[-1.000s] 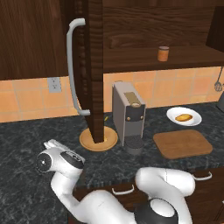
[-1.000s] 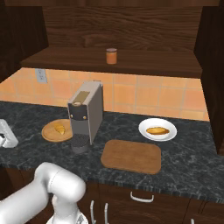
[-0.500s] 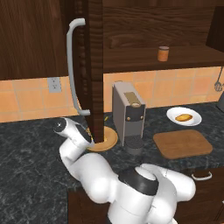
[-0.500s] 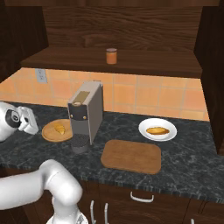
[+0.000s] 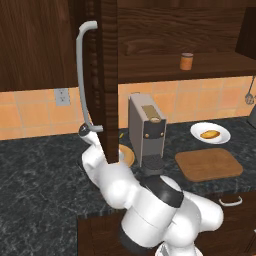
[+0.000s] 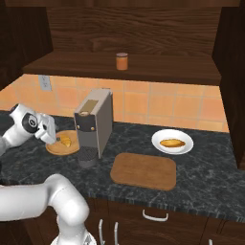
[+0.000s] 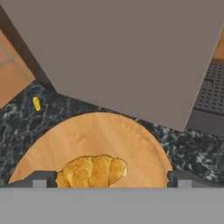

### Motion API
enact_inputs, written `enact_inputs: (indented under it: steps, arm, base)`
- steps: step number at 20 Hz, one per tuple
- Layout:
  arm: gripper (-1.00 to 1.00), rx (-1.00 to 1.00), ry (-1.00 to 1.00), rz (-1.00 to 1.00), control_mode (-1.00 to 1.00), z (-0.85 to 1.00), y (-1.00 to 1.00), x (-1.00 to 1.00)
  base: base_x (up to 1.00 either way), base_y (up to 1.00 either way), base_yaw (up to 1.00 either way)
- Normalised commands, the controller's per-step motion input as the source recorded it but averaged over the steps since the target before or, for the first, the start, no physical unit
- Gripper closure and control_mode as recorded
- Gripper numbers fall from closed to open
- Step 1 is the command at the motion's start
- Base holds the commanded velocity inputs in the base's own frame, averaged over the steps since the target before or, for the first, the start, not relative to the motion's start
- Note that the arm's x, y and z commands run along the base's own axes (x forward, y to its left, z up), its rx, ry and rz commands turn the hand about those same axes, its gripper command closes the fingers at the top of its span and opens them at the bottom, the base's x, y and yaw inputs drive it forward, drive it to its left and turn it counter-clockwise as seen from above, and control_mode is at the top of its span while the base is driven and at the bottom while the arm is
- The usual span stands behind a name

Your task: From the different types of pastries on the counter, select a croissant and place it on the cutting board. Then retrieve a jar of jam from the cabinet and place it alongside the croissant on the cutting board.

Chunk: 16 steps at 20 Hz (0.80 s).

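The croissant (image 7: 92,170) (image 6: 65,141), golden and ridged, lies on a round light-tan wooden disc (image 7: 105,135) (image 6: 56,148) left of the grey coffee machine. My gripper (image 7: 111,179) (image 6: 50,138) hangs just above it, open, with a dark fingertip on either side of the pastry and not touching it. The brown cutting board (image 6: 143,171) (image 5: 208,164) lies bare on the dark counter (image 6: 206,177), right of the machine. The jar of jam (image 6: 122,61) (image 5: 186,61) stands on the shelf of the open cabinet (image 5: 105,75).
The coffee machine (image 6: 93,124) (image 7: 131,52) stands close beside the disc. A white plate (image 6: 184,136) holds an oval orange pastry (image 6: 172,142). The open cabinet door with its grey handle (image 5: 82,75) juts out over the disc. A small yellow bit (image 7: 36,103) lies on the counter.
The arm has swung from low at the left, up and right toward the disc. The gripper now hangs over the croissant, still open.
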Motion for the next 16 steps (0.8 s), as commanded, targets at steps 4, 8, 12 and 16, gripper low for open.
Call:
enact_inputs:
  steps: [4,8,12,16]
  arm:
    - [-1.00,0.00,0.03,-0.02,-1.00,0.00,0.00,0.07]
    - [-1.00,0.12,0.07,-0.23,-1.00,-0.17,-0.09,0.11]
    - [-1.00,0.21,0.06,-0.39,-1.00,-0.14,-0.06,0.14]
    - [-1.00,0.13,0.00,-0.19,-1.00,0.00,0.00,0.01]
  base:
    - [0.00,0.00,0.00]
    - [0.00,0.00,0.00]
    - [0.00,0.00,0.00]
    - [0.00,0.00,0.00]
